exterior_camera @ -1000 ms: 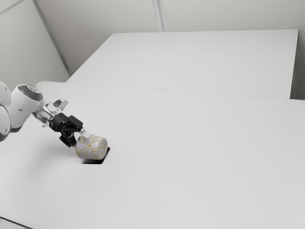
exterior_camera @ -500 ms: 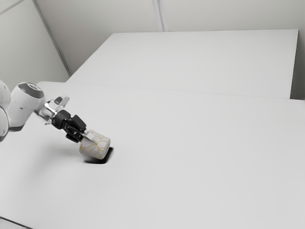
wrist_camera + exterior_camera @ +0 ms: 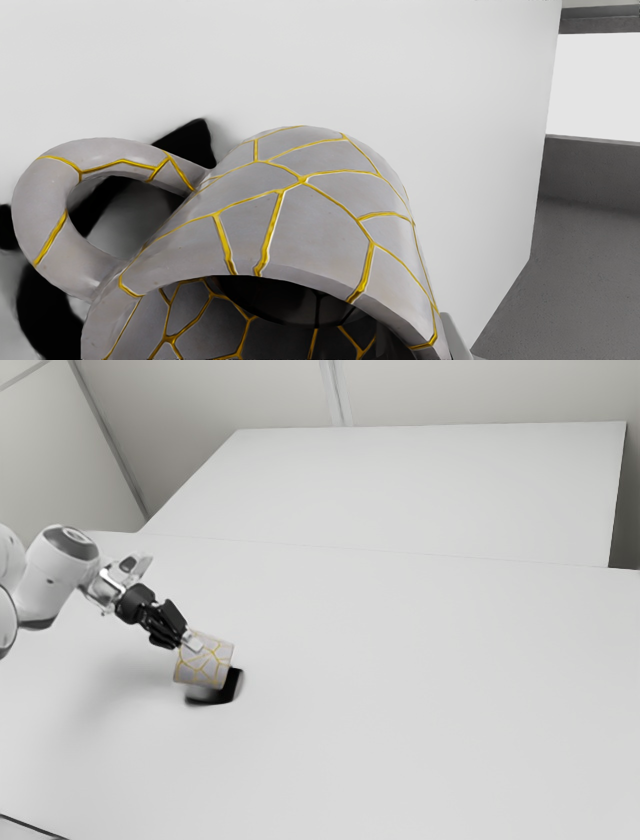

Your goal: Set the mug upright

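The pale grey mug with gold crack lines point(image 3: 205, 664) is tilted, its mouth end toward the gripper, over a dark shadow on the white table point(image 3: 400, 690). At the mug's rim is my gripper point(image 3: 191, 642), reaching down from the exterior view's upper left. In the wrist view the mug point(image 3: 310, 215) shows its open mouth and its loop handle. There the gripper point(image 3: 422, 345) pinches the mug's wall at the rim, one finger outside and the other dimly visible inside the mouth. Whether the mug's lower edge touches the table I cannot tell.
A second white surface point(image 3: 400, 490) stands beyond the table, with pale walls behind it. The table's edge and a grey area point(image 3: 575, 280) appear beside the mug in the wrist view.
The mug has gone from lying on its side to a tilt with its mouth end raised, shifting slightly toward the exterior view's right. My gripper has moved the same way with it.
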`<state>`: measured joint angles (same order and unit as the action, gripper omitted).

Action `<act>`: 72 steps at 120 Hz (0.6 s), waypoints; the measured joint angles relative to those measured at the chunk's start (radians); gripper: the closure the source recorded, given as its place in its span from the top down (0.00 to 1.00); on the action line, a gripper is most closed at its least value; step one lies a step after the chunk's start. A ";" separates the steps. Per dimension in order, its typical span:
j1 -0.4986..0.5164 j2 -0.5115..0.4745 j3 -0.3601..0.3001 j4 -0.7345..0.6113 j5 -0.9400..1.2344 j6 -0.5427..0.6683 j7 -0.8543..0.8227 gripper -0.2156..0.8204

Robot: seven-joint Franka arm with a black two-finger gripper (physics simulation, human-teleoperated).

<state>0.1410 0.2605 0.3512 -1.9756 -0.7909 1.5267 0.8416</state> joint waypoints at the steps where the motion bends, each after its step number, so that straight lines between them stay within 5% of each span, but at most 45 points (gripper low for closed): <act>1: 0.000 -0.002 0.000 0.000 0.000 0.000 0.000 0.06; 57: -0.149 -0.230 -0.018 -0.018 0.444 0.220 -0.057 0.03; 72: -0.164 -0.326 -0.090 -0.114 0.647 0.301 -0.122 0.03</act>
<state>-0.0231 -0.0656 0.2612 -2.0899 -0.1442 1.8279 0.7194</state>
